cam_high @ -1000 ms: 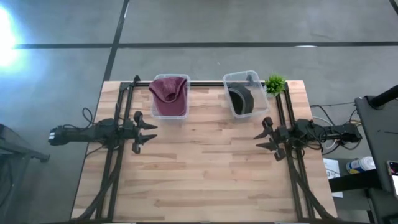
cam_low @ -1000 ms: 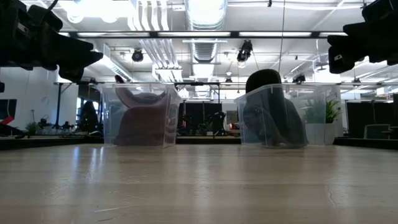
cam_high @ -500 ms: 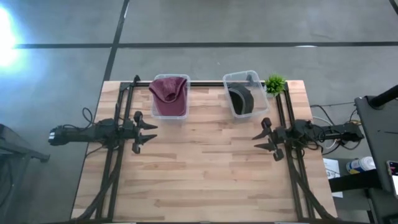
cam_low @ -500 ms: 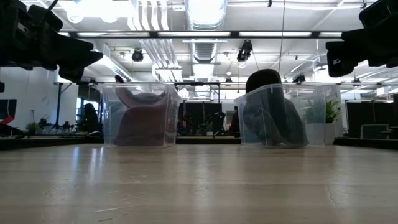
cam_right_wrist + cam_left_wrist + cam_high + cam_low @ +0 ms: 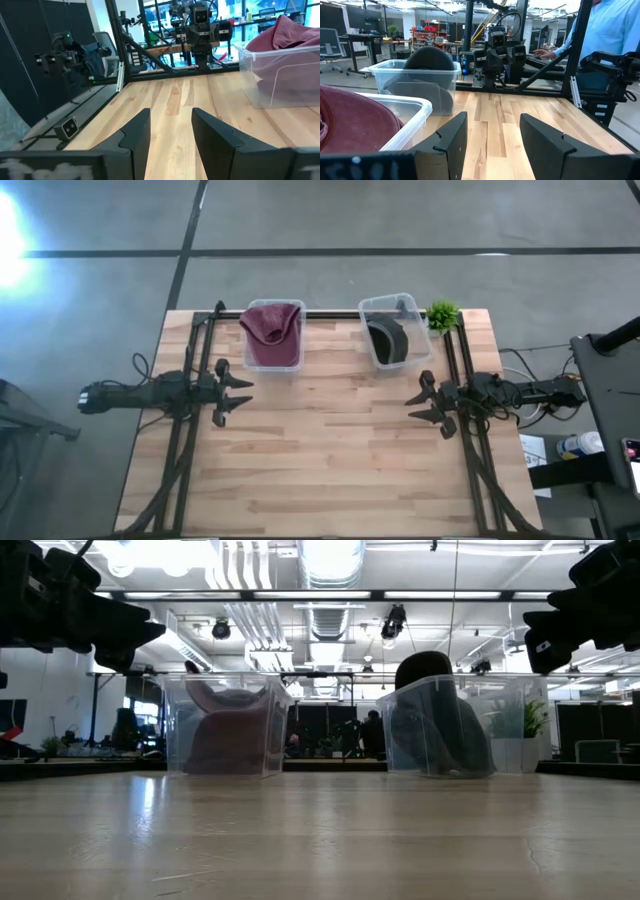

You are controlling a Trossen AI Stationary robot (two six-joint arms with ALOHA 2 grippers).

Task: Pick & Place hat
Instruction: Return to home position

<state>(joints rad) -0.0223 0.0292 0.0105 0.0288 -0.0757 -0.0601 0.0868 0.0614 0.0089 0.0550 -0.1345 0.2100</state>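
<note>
Both sides at rest

Over the pale wooden plank table [image 5: 330, 460] the left gripper [image 5: 248, 394] and right gripper [image 5: 411, 408] hang well apart, jaws spread and empty. Farther back, the dark-red fabric cap [image 5: 272, 330] fills the left clear plastic bin [image 5: 272, 367]; the black cap [image 5: 388, 338] sits in the right clear plastic bin [image 5: 385, 301]

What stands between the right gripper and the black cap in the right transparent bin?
Only the clear wall of the right bin. The black cap lies inside it, and the open right gripper hovers apart from it over the table. Nothing else visible lies between them.
</note>
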